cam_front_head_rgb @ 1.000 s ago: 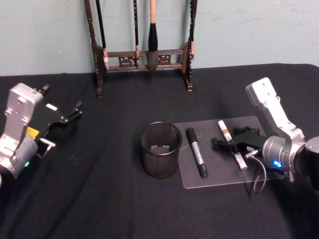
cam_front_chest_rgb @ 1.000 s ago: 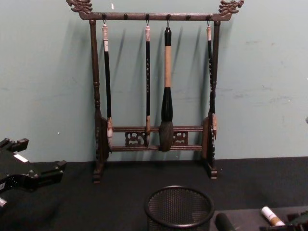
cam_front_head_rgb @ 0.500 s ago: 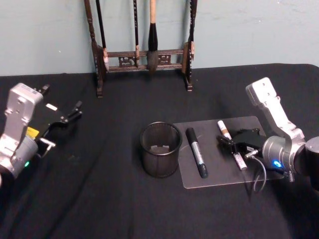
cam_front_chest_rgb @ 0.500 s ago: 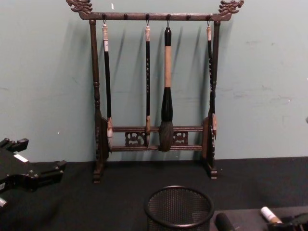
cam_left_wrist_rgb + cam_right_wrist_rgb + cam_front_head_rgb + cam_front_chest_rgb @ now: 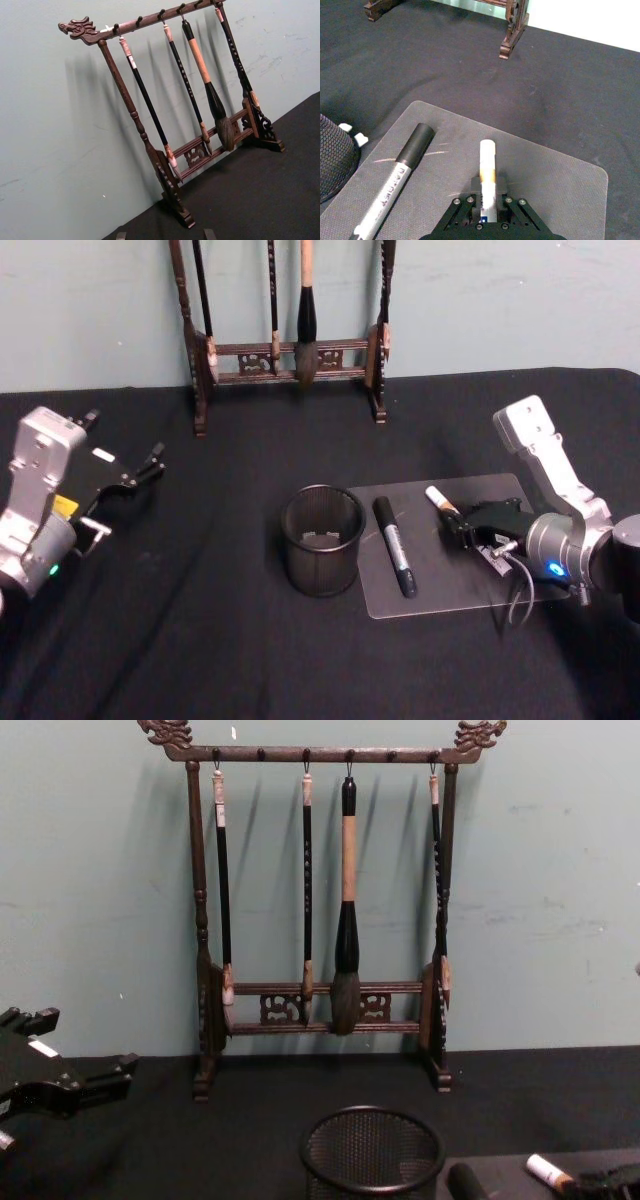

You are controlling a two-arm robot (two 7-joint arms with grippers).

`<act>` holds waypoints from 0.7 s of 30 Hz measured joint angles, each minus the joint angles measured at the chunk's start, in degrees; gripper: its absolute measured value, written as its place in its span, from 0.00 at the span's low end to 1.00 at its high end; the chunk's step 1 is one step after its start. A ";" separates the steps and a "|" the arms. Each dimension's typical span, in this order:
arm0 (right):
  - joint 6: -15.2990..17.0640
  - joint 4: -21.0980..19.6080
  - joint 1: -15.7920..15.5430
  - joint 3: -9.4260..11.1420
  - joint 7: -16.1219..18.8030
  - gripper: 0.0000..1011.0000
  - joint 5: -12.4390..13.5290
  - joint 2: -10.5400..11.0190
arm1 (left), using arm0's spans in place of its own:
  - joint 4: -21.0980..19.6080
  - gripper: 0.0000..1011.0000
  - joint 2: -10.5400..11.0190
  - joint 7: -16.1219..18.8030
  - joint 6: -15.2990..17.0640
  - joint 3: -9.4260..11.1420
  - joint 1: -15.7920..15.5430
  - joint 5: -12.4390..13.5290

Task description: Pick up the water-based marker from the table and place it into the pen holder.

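The right gripper [image 5: 489, 192] is shut tight on the white marker [image 5: 486, 160], and one end of the pen sticks out in front of it. The pen is on the grey mat [image 5: 450, 585], to the right of the cup [image 5: 322, 565]. It has not left the mat yet. A black marker [image 5: 395, 545] lies on the mat between the pen and the cup. The left gripper [image 5: 128, 485] waits far off on the left side of the table, with its fingers apart. To do this bit well, I think the arm should lift the pen straight up first, high enough to pass over the black marker and the cup's rim. Then it should tip the pen so one end points down, hold it over the middle of the cup, and only then let go.
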 joint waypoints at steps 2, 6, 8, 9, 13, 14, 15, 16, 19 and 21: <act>-0.17 -0.01 -0.01 0.06 0.15 0.18 0.04 -0.01 | 0.00 0.99 0.00 0.00 0.00 0.00 0.00 0.00; -3.46 -0.56 -0.67 1.24 1.22 0.18 1.29 -0.30 | 0.00 0.99 0.00 0.00 0.00 0.00 0.00 0.00; -5.37 -0.93 -1.02 1.77 1.70 0.18 1.94 -0.39 | 0.00 0.99 0.00 0.00 0.00 0.00 0.00 0.00; -6.44 -1.10 -1.17 1.98 1.97 0.18 2.28 -0.42 | 0.00 0.99 0.00 0.00 0.00 0.00 0.00 0.00; -12.86 -2.26 -1.97 2.90 3.64 0.18 4.25 -0.33 | 0.00 0.99 0.00 0.00 0.00 0.00 0.00 0.00; -14.11 -2.41 -2.09 3.02 4.03 0.18 4.60 -0.29 | 0.00 0.99 0.00 0.00 0.00 0.00 0.00 0.00; -15.46 -2.52 -2.17 3.12 4.47 0.18 4.91 -0.26 | 0.00 0.99 0.00 0.00 0.00 0.00 0.00 0.00; -17.98 -2.66 -2.34 3.25 5.25 0.18 5.49 -0.20 | 0.00 0.99 0.00 0.00 0.00 0.00 0.00 0.00; -22.79 -2.69 -2.48 3.32 7.03 0.18 6.62 -0.13 | 0.00 0.99 0.00 0.00 0.00 0.00 0.00 0.00; -26.23 -2.33 -2.47 3.32 8.78 0.18 7.83 -0.14 | 0.00 0.99 0.00 0.00 0.00 0.00 0.00 0.00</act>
